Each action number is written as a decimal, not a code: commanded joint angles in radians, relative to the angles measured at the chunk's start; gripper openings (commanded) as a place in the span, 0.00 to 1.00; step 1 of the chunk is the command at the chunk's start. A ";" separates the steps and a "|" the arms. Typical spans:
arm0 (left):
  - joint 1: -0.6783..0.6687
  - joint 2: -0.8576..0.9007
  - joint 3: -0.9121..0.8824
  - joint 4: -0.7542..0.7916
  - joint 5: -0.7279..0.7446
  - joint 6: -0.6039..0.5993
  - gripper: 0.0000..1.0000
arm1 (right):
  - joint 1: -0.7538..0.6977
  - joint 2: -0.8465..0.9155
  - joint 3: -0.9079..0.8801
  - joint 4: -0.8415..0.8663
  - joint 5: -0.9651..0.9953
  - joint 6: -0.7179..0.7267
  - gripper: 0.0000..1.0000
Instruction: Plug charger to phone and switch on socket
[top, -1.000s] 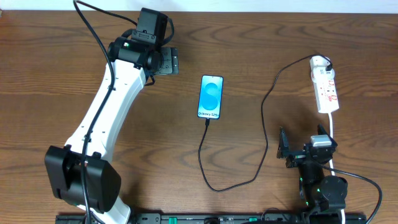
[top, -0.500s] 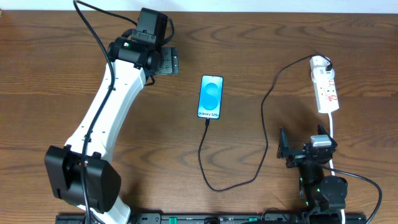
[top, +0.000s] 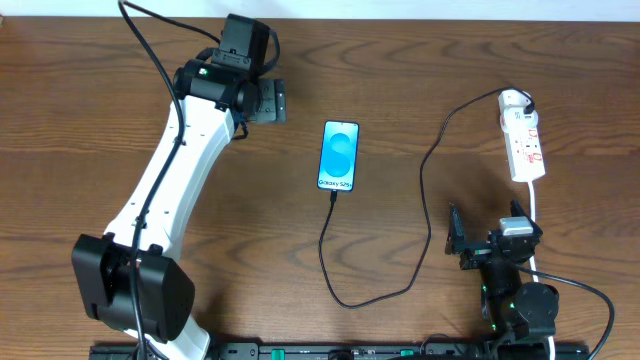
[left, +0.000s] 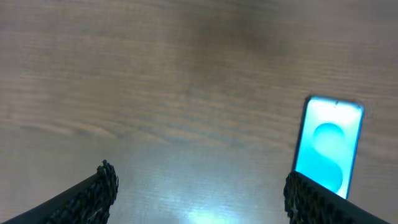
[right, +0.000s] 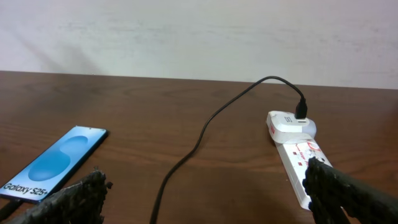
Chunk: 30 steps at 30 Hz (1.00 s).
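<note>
Charger, thin black cable (top: 322, 245), looks seated in the slim blue-screened phone (top: 339, 156). Left pincer (left: 200, 180) and right pincer (right: 205, 177) both apart, empty. Next: press switch on white red-marked power strip (top: 525, 145).

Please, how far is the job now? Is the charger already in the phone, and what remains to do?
Done, it seems: the charger has its tip at the lower edge of the phone. In hand: nothing; the left gripper and the right gripper are both open, empty and away from the socket. Left: switching on the socket; its switch state cannot be read here.
</note>
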 joint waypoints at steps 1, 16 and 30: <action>-0.001 -0.022 -0.025 -0.073 -0.022 0.003 0.87 | -0.002 -0.007 -0.004 -0.002 0.008 -0.012 0.99; 0.000 -0.299 -0.391 0.048 -0.026 0.006 0.87 | -0.002 -0.007 -0.004 -0.002 0.008 -0.012 0.99; 0.051 -0.637 -0.689 0.104 -0.007 0.136 0.87 | -0.002 -0.007 -0.004 -0.002 0.008 -0.012 0.99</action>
